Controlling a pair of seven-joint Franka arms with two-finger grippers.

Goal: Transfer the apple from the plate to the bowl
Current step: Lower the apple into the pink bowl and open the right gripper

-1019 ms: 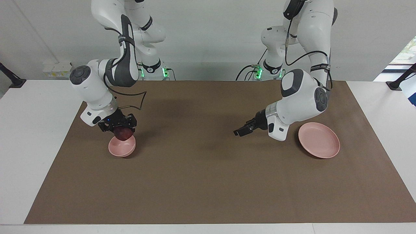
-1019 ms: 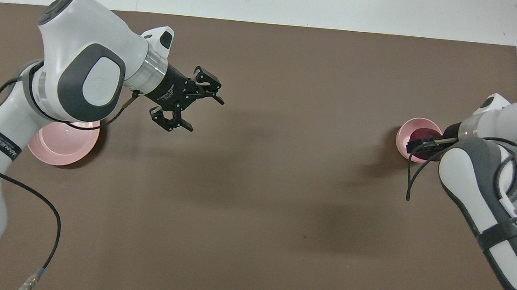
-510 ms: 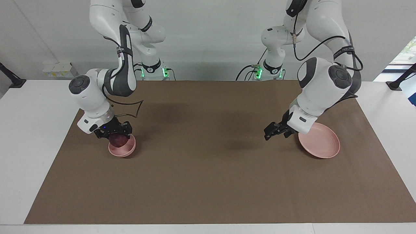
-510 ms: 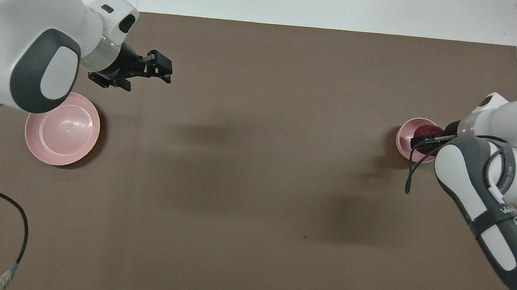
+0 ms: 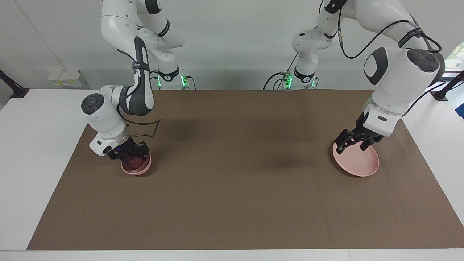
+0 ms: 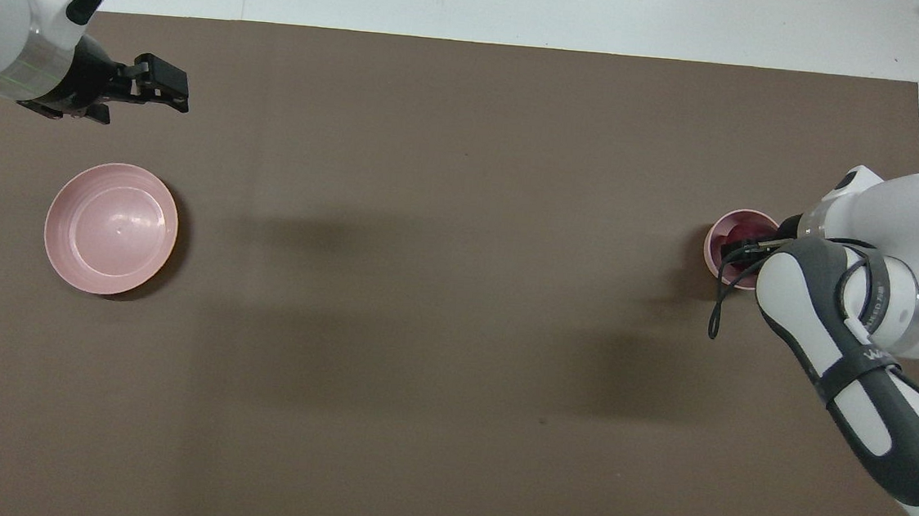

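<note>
The dark-red apple (image 5: 132, 162) (image 6: 750, 230) sits low inside the small pink bowl (image 5: 142, 169) (image 6: 716, 233) at the right arm's end of the brown mat. My right gripper (image 5: 130, 157) (image 6: 743, 249) reaches down into the bowl and is shut on the apple. The wider pink plate (image 5: 359, 165) (image 6: 111, 229) lies bare at the left arm's end. Past the plate's rim on the side away from the robots hangs my left gripper (image 5: 351, 146) (image 6: 165, 91), open and holding nothing.
A brown mat (image 5: 232, 203) covers most of the white table (image 5: 32, 119). Both arms' bases stand at the table's robot end, with cables trailing by them.
My right gripper has lowered the apple from just above the bowl down into it. My left arm has swung from the mat's middle back toward its own end, over the plate.
</note>
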